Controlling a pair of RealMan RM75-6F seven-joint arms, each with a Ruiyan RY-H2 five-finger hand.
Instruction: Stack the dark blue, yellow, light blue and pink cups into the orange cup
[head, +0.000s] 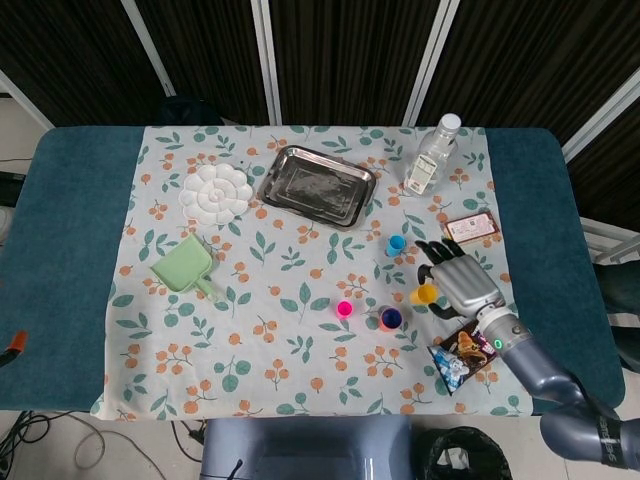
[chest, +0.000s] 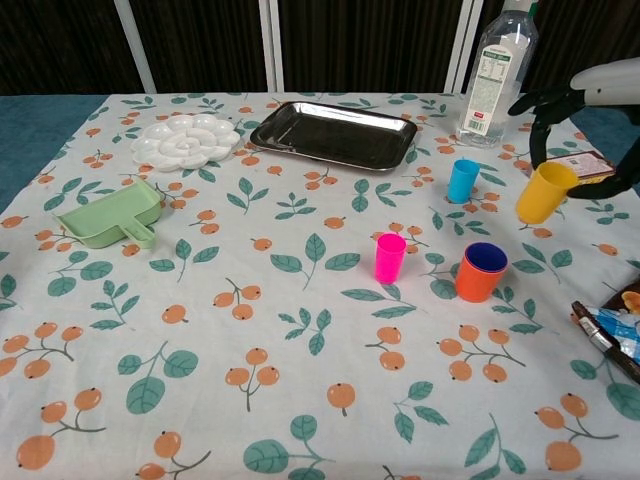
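My right hand (head: 460, 280) (chest: 592, 93) grips the yellow cup (head: 424, 293) (chest: 545, 192) and holds it tilted, off the cloth. The orange cup (head: 390, 319) (chest: 481, 272) stands just left of and nearer than it, with the dark blue cup nested inside. Left of the orange cup stands the pink cup (head: 344, 309) (chest: 390, 257), upright. Behind them the light blue cup (head: 397, 244) (chest: 463, 181) is upright too. My left hand just shows at the left edge of the head view.
At the back are a clear bottle (head: 430, 158) (chest: 497, 75), a steel tray (head: 318, 186) (chest: 333, 134) and a white palette (head: 216, 192) (chest: 186, 140). A green scoop (head: 184, 266) (chest: 110, 217) lies left. A snack packet (head: 460, 355) (chest: 610, 330) and a small box (head: 471, 226) (chest: 575, 165) lie right.
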